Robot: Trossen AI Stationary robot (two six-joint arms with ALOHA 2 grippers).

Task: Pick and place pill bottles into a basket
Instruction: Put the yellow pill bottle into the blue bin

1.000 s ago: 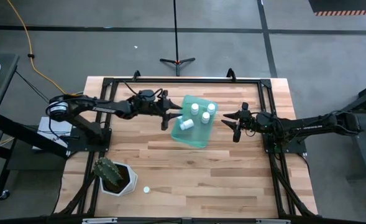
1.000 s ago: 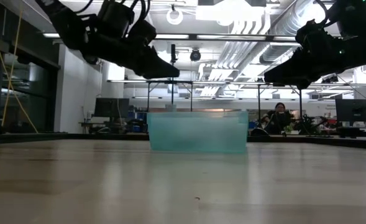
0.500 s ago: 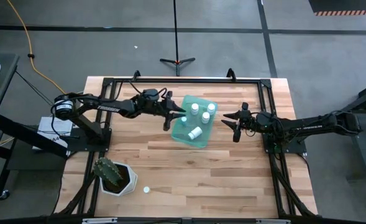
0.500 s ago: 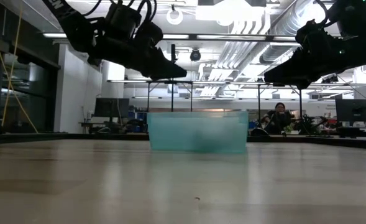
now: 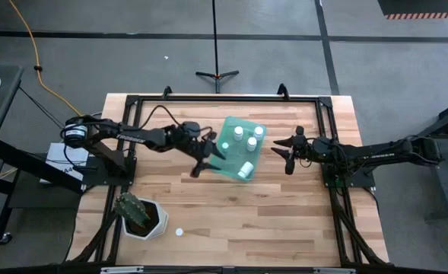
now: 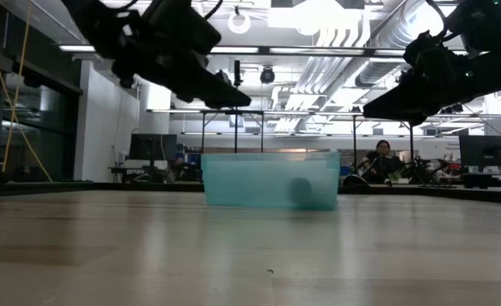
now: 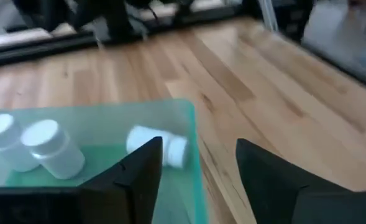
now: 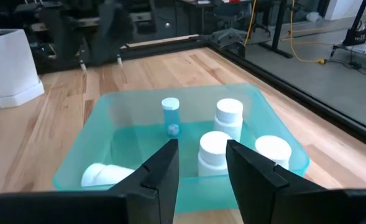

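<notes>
Teal basket (image 8: pixel 77 165) on wood table (image 8: pixel 58 106), seen past two dark fingers (image 8: pixel 155 177). Inside: three upright white pill bottles (image 8: pixel 229 118), one lying on side (image 8: pixel 105 175), small blue-capped vial (image 8: pixel 170 115). White pot (image 8: pixel 9 65) far bkgd

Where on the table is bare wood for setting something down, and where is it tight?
Free: the near half of the table, from the basket forward, right of the cactus pot and a small white thing. Tight: around the basket, with the left gripper at one side and the right gripper waiting at the other.
</notes>
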